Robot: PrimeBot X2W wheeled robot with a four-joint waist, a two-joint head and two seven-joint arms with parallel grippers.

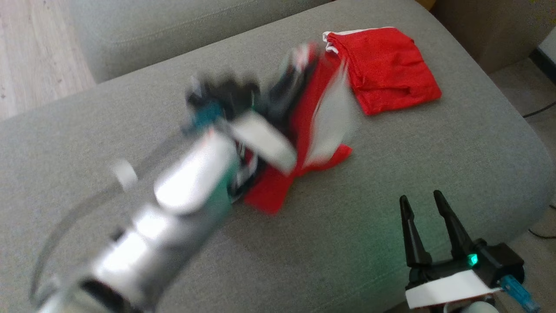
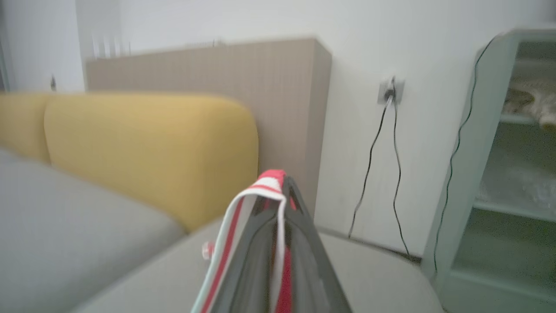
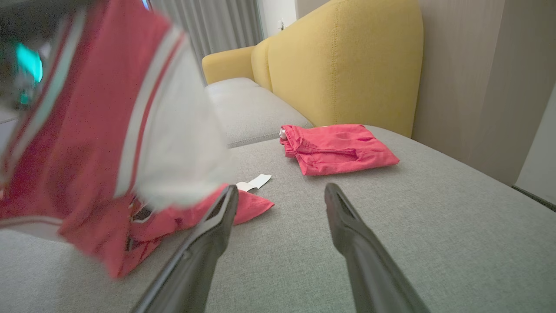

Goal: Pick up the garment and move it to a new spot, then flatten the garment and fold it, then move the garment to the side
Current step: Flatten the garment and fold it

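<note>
The garment [image 1: 271, 191], red with white panels and stripes, hangs lifted over the grey sofa seat [image 1: 347, 243], its lower end still touching the cushion. My left gripper [image 1: 297, 71] is motion-blurred above the seat's middle. In the left wrist view that gripper [image 2: 280, 184] is shut on the garment's striped edge [image 2: 234, 226]. In the right wrist view the garment [image 3: 87, 152] dangles at the left, just beyond the left fingertip of my right gripper [image 3: 281, 193]. My right gripper [image 1: 420, 198] stands open with nothing in it near the seat's front right.
A folded red garment [image 1: 386, 69] lies at the seat's back right, also seen as a folded red garment [image 3: 339, 148] ahead of my right gripper. A white label [image 3: 254, 182] lies on the cushion. Yellow backrest [image 3: 347, 65] behind; a second grey cushion [image 1: 173, 30] to the left.
</note>
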